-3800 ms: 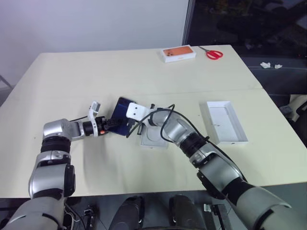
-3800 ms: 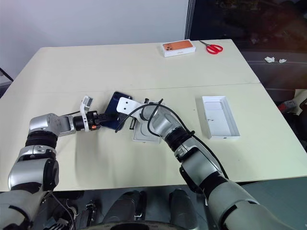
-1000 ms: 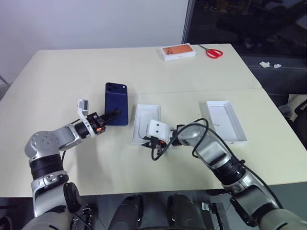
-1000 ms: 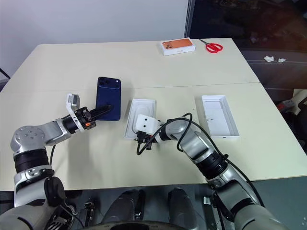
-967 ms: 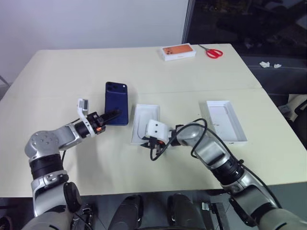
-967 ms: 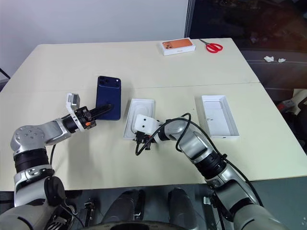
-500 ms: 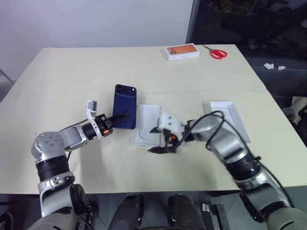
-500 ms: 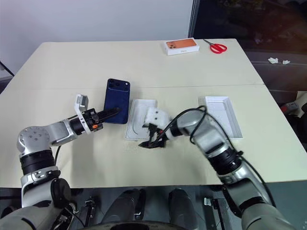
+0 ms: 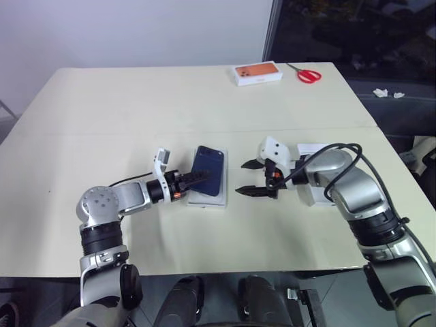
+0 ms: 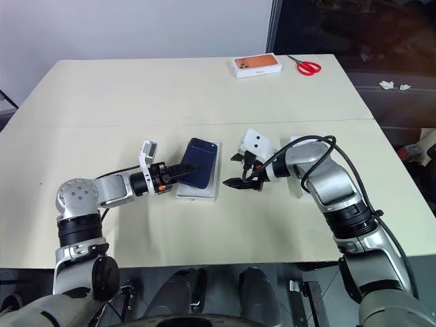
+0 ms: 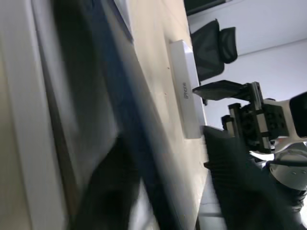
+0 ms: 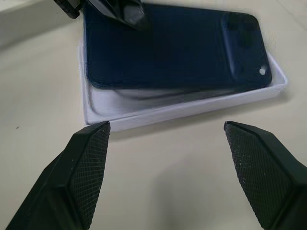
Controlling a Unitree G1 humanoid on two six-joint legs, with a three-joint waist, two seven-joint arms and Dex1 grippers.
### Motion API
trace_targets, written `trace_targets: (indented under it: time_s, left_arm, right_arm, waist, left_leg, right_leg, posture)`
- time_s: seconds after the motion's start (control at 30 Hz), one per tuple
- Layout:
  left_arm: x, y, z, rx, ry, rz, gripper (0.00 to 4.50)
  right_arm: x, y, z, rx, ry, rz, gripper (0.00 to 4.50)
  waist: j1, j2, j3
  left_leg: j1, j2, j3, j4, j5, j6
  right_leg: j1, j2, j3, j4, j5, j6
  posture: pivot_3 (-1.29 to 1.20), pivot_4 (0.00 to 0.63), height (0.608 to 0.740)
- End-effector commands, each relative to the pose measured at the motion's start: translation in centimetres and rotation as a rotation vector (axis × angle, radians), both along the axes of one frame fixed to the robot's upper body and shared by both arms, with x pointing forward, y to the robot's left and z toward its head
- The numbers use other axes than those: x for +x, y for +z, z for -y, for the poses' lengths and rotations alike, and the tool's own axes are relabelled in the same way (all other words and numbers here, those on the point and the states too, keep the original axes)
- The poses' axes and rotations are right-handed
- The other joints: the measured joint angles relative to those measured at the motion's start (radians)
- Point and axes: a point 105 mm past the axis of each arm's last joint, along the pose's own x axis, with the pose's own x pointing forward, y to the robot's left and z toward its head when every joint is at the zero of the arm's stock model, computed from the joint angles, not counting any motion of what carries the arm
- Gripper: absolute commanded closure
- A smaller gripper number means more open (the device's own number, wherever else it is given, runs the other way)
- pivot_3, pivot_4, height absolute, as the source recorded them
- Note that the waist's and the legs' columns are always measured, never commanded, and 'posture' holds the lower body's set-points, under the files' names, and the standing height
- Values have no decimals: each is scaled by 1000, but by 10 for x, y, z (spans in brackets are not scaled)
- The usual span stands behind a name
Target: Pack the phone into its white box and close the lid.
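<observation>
The left claw (image 9: 193, 178) is seen at the near end of the phone (image 9: 208, 180); whether its fingers are apart or clamped on the phone cannot be told from the pictures. The right claw (image 9: 249, 177) is held with its two black fingers spread wide apart and nothing between them, just beside the long right edge of the white box (image 9: 223, 192).

In the right wrist view, the phone (image 12: 177, 48) is shown lying partly over the white box (image 12: 192, 108), not seated flat: its dark blue back faces up, the camera patch is at one end, and a strip of the white tray is left bare beside it. A dark fingertip of the left claw is seen there on the phone's other end. In the left wrist view, the lid (image 11: 188, 91) is shown edge-on, with small grey lettering along its side wall, a detail not legible from the head views. From the head views, the lid (image 9: 313, 197) is seen on the desk (image 9: 136, 102) behind the right arm, and an orange-topped box (image 9: 258, 72) and red scissors (image 9: 309, 73) lie at the far edge.
</observation>
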Motion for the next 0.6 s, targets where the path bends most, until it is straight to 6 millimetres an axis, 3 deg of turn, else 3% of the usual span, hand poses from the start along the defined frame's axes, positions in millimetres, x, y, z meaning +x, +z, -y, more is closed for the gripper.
trace_targets:
  time_s: [0.03, 0.33, 0.6]
  left_arm:
    - [2, 20, -1, -20, -6, 78, 188]
    - [-9, 35, 0, 38, -74, 144, 60]
    - [-5, 45, -24, 149, -8, 217, 60]
  right_arm:
    - [3, 7, 2, 2, -4, 43, 491]
    - [9, 6, -1, 1, -5, 63, 491]
    - [15, 6, -2, 2, -16, 77, 491]
  waist:
    - [0, 0, 0]
    - [0, 0, 0]
    - [-2, 0, 0]
  left_leg:
    - [0, 0, 0, 0, 0, 0]
    - [0, 0, 0, 0, 0, 0]
    - [0, 0, 0, 0, 1, -1]
  right_leg:
    - [0, 0, 0, 0, 0, 0]
    - [0, 0, 0, 0, 0, 0]
    - [0, 0, 0, 0, 0, 0]
  posture:
    - [0, 150, 740]
    - [0, 150, 740]
    - [0, 150, 740]
